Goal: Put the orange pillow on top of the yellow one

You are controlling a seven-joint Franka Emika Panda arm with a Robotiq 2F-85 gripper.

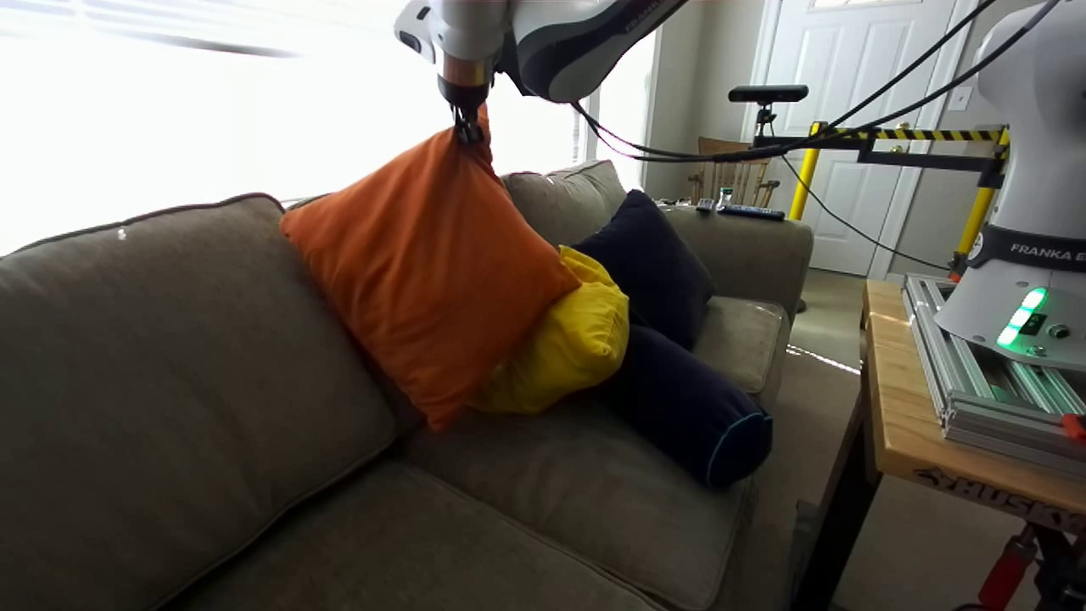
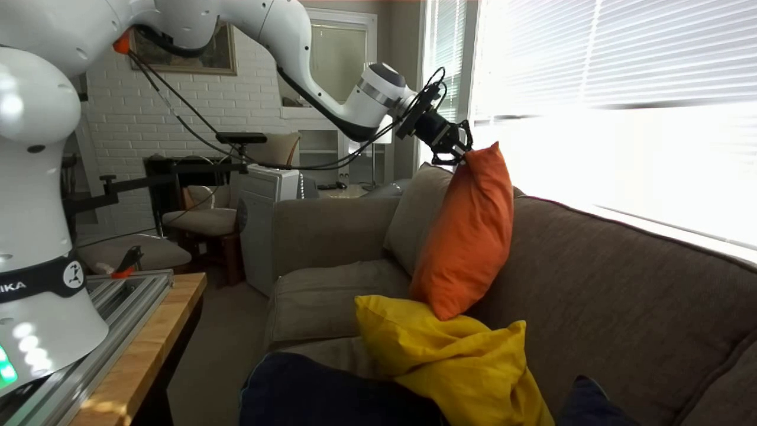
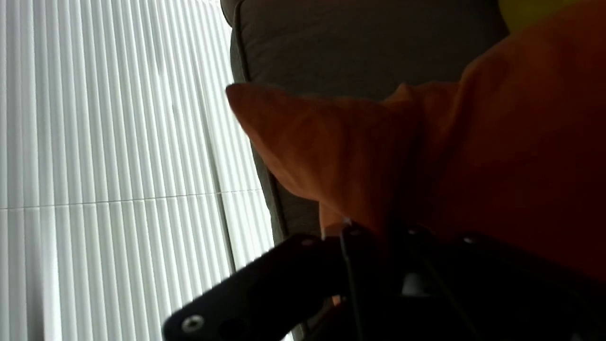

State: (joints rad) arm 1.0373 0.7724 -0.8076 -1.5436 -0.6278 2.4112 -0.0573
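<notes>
Wrist view, orange pillow, pinched between jaws

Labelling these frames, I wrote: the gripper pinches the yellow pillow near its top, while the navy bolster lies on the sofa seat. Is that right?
Not quite: the gripper pinches the orange throw pillow near its top, as both exterior views show; the yellow pillow lies lower, out of its grip. The rest stands: the navy bolster lies on the sofa seat.
</notes>
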